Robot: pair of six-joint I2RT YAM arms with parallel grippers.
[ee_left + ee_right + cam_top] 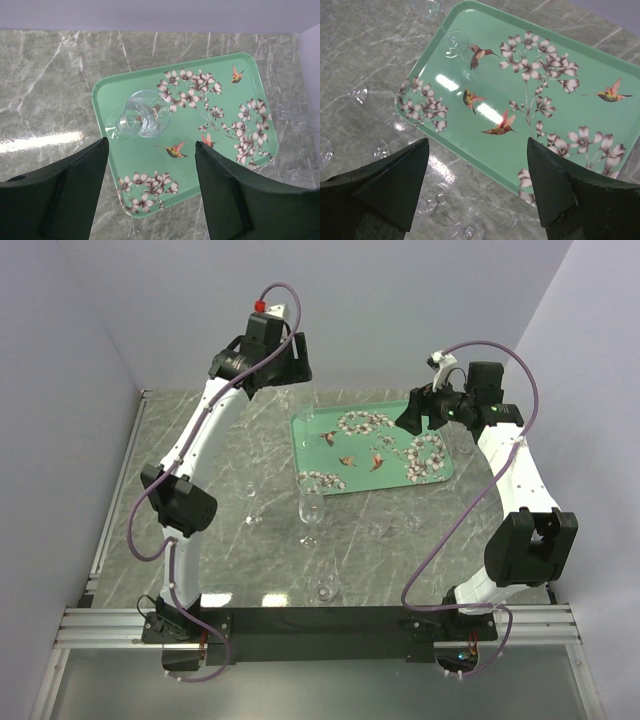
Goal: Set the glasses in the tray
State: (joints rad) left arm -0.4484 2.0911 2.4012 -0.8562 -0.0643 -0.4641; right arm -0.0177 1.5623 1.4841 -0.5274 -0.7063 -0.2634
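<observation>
The teal tray [390,475] with flowers and birds lies at the back centre-right of the table. One clear stemmed glass [307,415] stands on its far-left corner; it shows under my left gripper [145,114], and its foot shows in the right wrist view [454,44]. My left gripper [288,375] hangs open and empty above that corner [151,145]. My right gripper [412,415] is open and empty above the tray's far-right part. More glasses stand on the table: a tall one [311,502] and small ones [254,490], [325,590], [378,530], [413,522].
The table top is grey marble [220,540], with walls at the left, back and right. A metal rail [110,530] runs along the left edge. Several loose glasses [356,92] [375,150] stand just off the tray's near-left side.
</observation>
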